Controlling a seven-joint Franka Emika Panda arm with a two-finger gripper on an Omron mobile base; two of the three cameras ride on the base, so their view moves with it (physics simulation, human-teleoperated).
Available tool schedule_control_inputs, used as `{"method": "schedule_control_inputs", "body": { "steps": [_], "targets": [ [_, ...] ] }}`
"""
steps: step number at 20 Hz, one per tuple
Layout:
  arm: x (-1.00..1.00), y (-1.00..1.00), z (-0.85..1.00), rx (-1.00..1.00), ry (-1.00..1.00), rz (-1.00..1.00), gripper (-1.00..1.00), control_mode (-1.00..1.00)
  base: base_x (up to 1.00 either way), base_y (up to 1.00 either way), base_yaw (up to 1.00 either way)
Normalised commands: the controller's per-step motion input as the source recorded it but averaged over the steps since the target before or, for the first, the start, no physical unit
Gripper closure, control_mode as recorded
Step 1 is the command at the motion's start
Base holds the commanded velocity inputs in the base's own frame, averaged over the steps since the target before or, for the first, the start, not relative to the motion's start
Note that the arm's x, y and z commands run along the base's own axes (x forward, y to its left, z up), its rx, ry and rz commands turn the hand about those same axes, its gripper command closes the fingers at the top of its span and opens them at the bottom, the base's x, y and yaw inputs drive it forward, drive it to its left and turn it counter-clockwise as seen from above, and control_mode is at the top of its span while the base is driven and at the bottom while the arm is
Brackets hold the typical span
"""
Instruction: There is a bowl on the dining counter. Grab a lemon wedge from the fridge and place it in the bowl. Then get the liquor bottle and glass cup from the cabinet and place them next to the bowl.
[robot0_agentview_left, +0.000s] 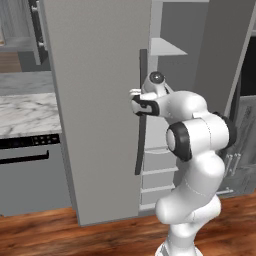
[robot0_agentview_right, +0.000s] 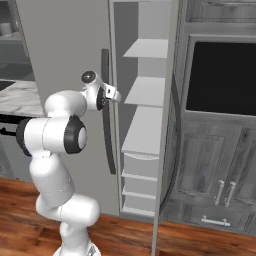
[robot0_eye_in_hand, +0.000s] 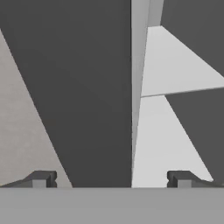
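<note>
Grey steel surrounds the work: the fridge stands with one door swung wide, its pale shelves bare as far as the base views reach, and no lemon wedge can be made out. The gripper hangs by the dark vertical handle at the door's edge, fingers spread wide and empty. The arm would do best to clear the handle, then reach inward at shelf height to search.
</note>
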Motion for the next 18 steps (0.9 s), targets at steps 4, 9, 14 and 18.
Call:
{"method": "schedule_control_inputs", "body": {
  "steps": [4,9,14,18],
  "targets": [
    [0.48,0.0,-0.19,0.0,0.0,0.0,-1.0,-1.0,0.0,0.0,0.0],
    [0.5,0.0,-0.24,0.0,0.0,0.0,1.0,-1.0,0.0,0.0,0.0],
    [0.27,0.0,-0.17,0.0,0.02,0.0,1.0,-1.0,0.0,0.0,0.0],
    [-0.01,0.07,-0.11,0.0,0.04,0.0,1.0,-1.0,0.0,0.0,0.0]
  ]
}}
